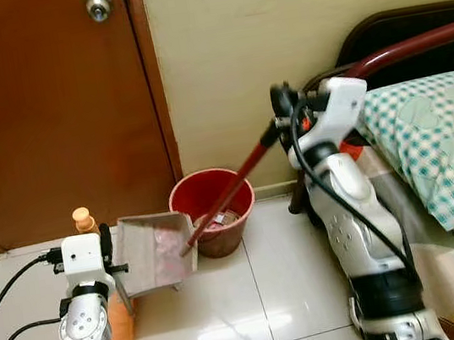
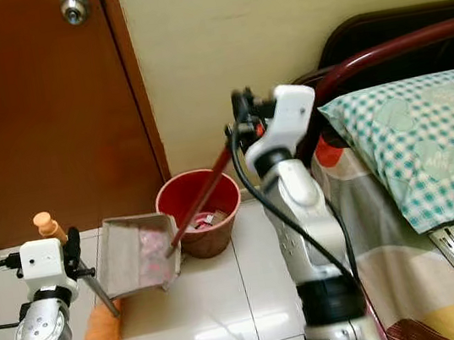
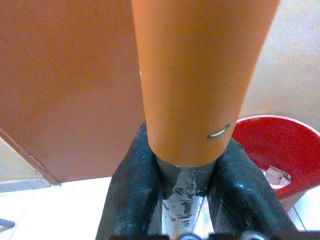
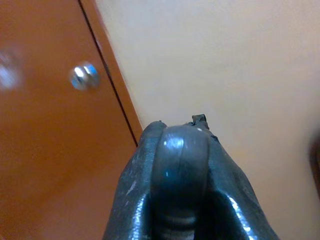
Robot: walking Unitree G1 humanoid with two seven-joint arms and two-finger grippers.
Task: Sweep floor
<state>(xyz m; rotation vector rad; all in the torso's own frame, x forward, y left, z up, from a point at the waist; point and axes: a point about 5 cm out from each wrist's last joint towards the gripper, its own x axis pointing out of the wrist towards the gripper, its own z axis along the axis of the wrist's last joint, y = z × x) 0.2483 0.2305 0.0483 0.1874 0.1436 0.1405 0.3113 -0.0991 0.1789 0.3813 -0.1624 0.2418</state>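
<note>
One broom gripped by left end effector point(image 3: 182, 190), one dustpan gripped by right end effector point(image 4: 180, 170), one red bucket point(image 1: 214, 212)

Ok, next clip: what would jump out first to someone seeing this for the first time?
Probably the grey dustpan held up off the tiled floor by the right gripper, tipped toward the red bin by the wall beside the brown door. Next, the red handle slanting from the right gripper down to the dustpan's edge over the bin. A bed with a green checked pillow lies on the robot's right.
</note>
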